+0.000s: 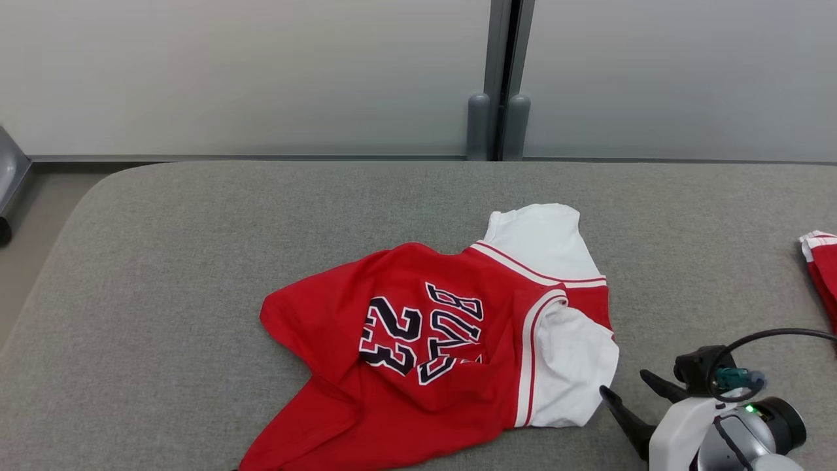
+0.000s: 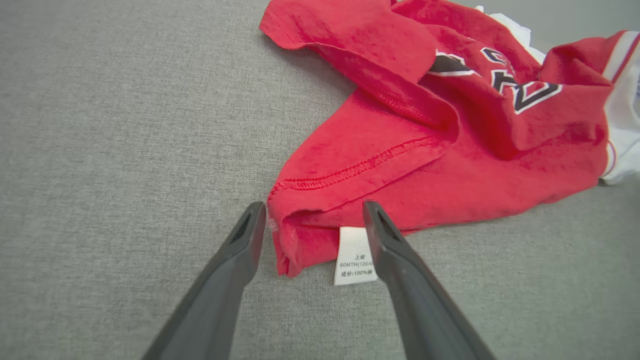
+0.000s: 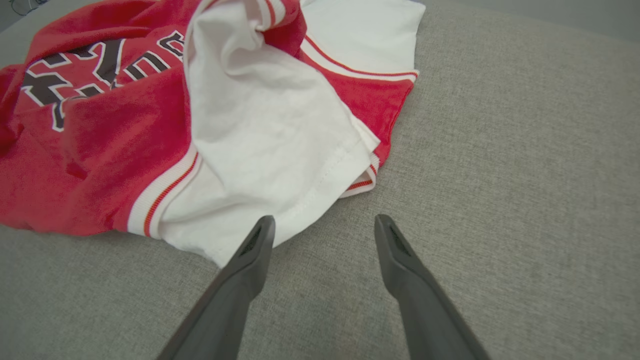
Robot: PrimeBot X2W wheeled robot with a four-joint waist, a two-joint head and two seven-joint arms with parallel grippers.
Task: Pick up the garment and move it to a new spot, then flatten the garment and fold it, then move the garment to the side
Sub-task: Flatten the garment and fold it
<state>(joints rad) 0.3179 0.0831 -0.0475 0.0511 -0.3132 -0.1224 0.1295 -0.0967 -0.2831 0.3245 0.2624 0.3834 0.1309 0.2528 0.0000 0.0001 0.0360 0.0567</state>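
Note:
The garment [image 1: 444, 340] is a red jersey with white sleeves and dark "23" lettering, lying crumpled on the grey padded table [image 1: 163, 261]. My right gripper [image 1: 624, 386] sits open at the lower right of the head view, just right of a white sleeve. In the right wrist view that sleeve [image 3: 270, 150] lies ahead and to the left of the right gripper [image 3: 324, 225], its hem at the left fingertip. My left gripper [image 2: 312, 212] is open, its jaws straddling a red hem corner of the garment [image 2: 400, 130] beside a white care label [image 2: 354, 255].
A second red and white cloth [image 1: 822, 261] lies at the table's right edge. Pale wall panels with a grey post [image 1: 500, 78] stand behind the table. Bare grey surface stretches left of the garment and beyond it.

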